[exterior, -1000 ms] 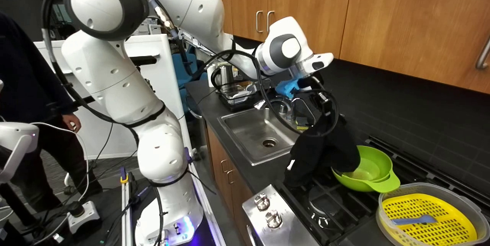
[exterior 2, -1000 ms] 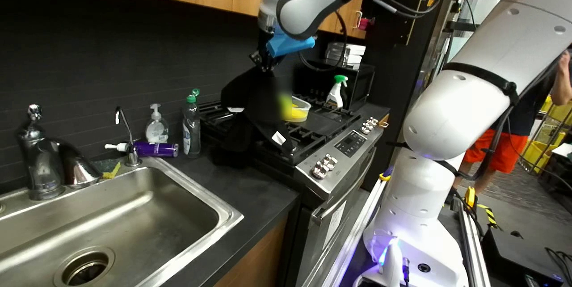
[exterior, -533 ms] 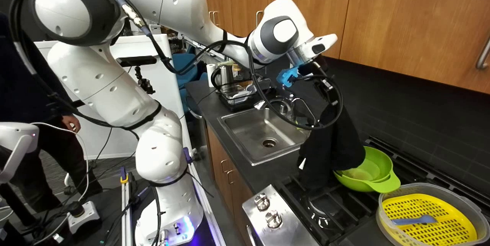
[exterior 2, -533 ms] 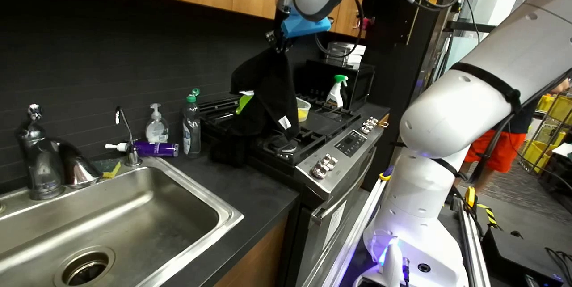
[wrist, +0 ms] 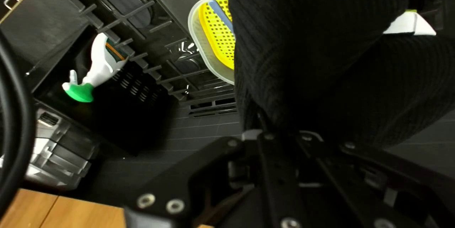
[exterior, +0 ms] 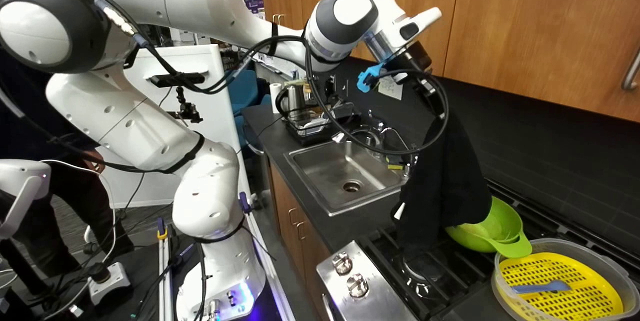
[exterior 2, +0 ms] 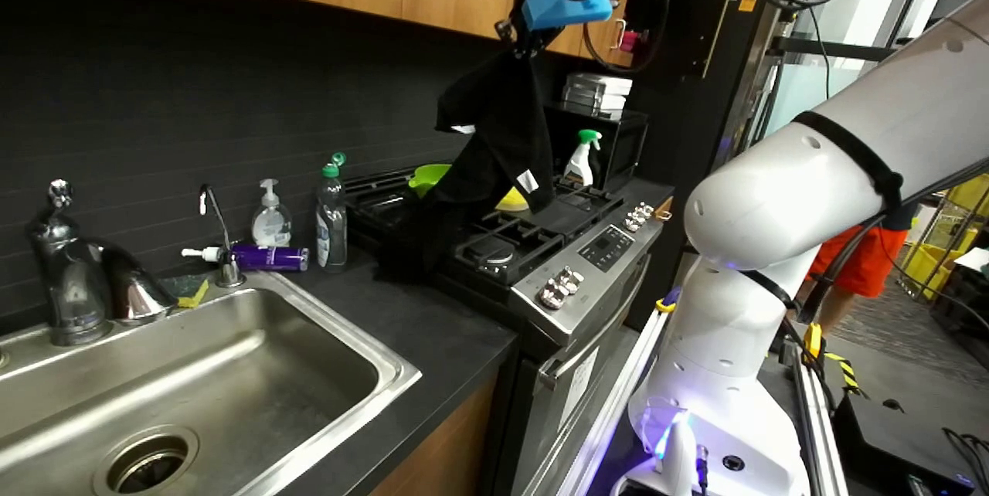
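Observation:
My gripper [exterior: 439, 112] is shut on a black ribbed cloth [exterior: 445, 181], which hangs down from the fingertips over the stove. The gripper [exterior 2: 527, 52] and cloth [exterior 2: 506, 121] also show in the other camera's exterior view. In the wrist view the fingers [wrist: 280, 135] pinch the cloth [wrist: 302, 43], which fills the upper right. White tags [exterior 2: 528, 181] show on it. The cloth's lower end reaches down to the stove's near-sink side; its exact contact is hard to tell, black on black. A green bowl [exterior: 482, 236] stands on the burners, partly hidden behind the cloth.
A clear basin [exterior: 617, 276] holds a yellow strainer [exterior: 550, 266] and a blue spoon [exterior: 542, 287]. A sink [exterior 2: 324, 357], soap bottles [exterior 2: 331, 218] and a spray bottle [exterior 2: 579, 164] stand along the counter and stove. Wooden cabinets [exterior: 540, 26] hang overhead, close to the wrist.
My gripper has risen and moved along the stove, away from the sink, lifting the cloth with it. The green bowl has shifted slightly toward the clear basin in the last half second.

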